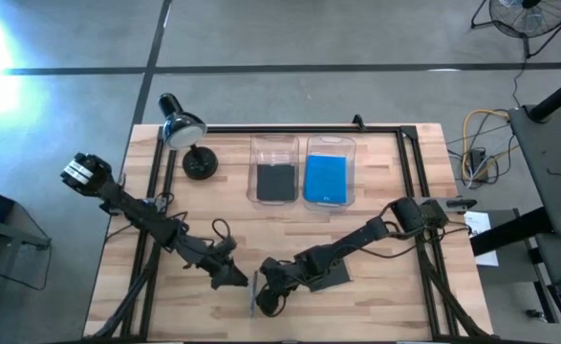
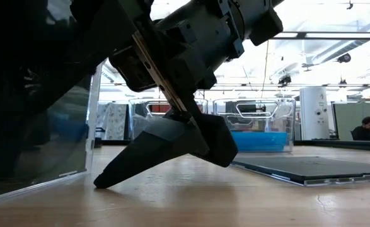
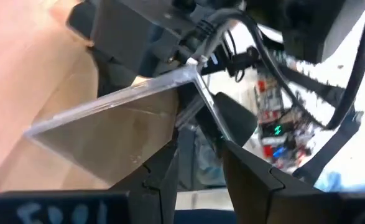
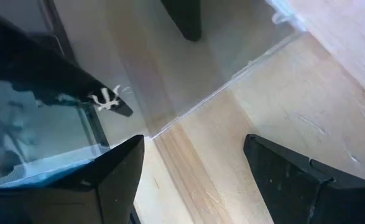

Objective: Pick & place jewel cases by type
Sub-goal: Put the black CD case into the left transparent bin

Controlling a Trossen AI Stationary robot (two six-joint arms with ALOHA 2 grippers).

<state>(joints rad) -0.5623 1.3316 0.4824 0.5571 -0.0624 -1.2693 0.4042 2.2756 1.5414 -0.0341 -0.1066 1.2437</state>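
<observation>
A clear, smoky jewel case (image 3: 114, 124) stands on edge near the table's front, showing as a thin line (image 1: 252, 296) in the high view. My left gripper (image 1: 236, 277) comes from the left and is part open beside it. My right gripper (image 1: 267, 290) is open just right of the case, its fingers (image 4: 120, 174) slanting down to the table top. A dark jewel case (image 1: 334, 274) lies flat under my right arm. Dark cases lie in the left clear bin (image 1: 275, 153) and blue ones in the right clear bin (image 1: 330, 151). My left gripper points at the case (image 3: 214, 132) with its two fingers apart, coming nearly level from the table's left. The case stands steeply tilted, with its lower edge (image 2: 40, 184) on the table. My right gripper: whether a finger (image 2: 166, 151) touches the case, I cannot tell.
A black desk lamp (image 1: 186, 143) stands at the back left, next to the bins. A dark frame (image 1: 404, 153) runs round the wooden table top. Bare wood lies between the bins and the two grippers.
</observation>
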